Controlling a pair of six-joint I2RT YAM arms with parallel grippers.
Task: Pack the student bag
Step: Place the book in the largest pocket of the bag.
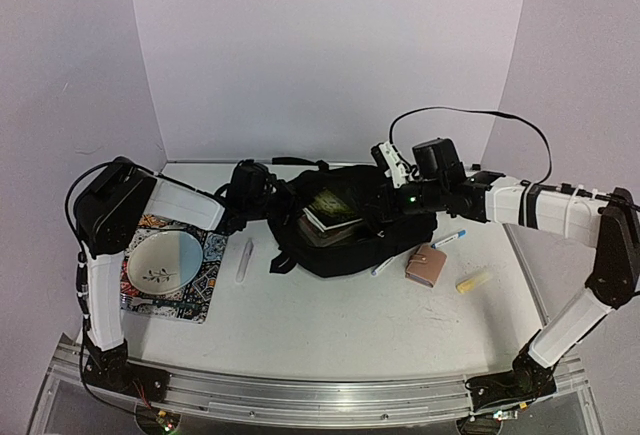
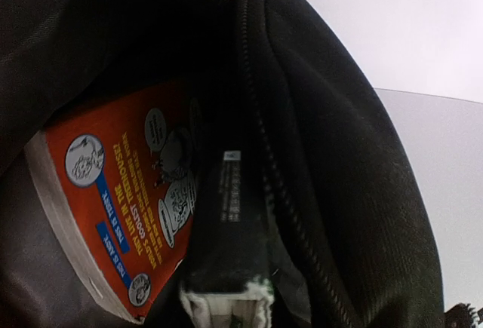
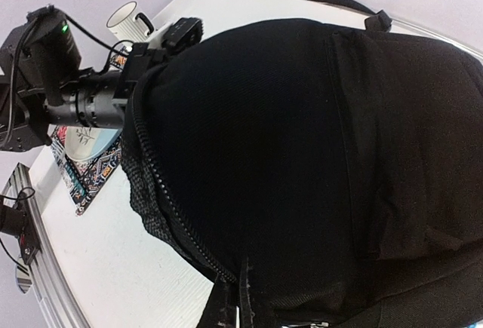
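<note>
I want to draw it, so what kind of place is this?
Probably a robot testing booth: plain purple walls box in a white table, and arms are mounted on a metal rail.

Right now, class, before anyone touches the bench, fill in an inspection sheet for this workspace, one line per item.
Surface: white table, things spread across its middle.
Job's things: student bag lies open at the centre, books inside, among them an orange-red book.
Clutter: bowl on a patterned mat at left, white mug near it; white pen; blue-and-white marker; small brown case; yellow highlighter.
Hands: left hand at the bag's left rim, jaws hidden; right hand shut at its right side.
Cables: black cable loops above the right arm.
Surroundings: pale lilac walls on three sides; nothing else seen.
</note>
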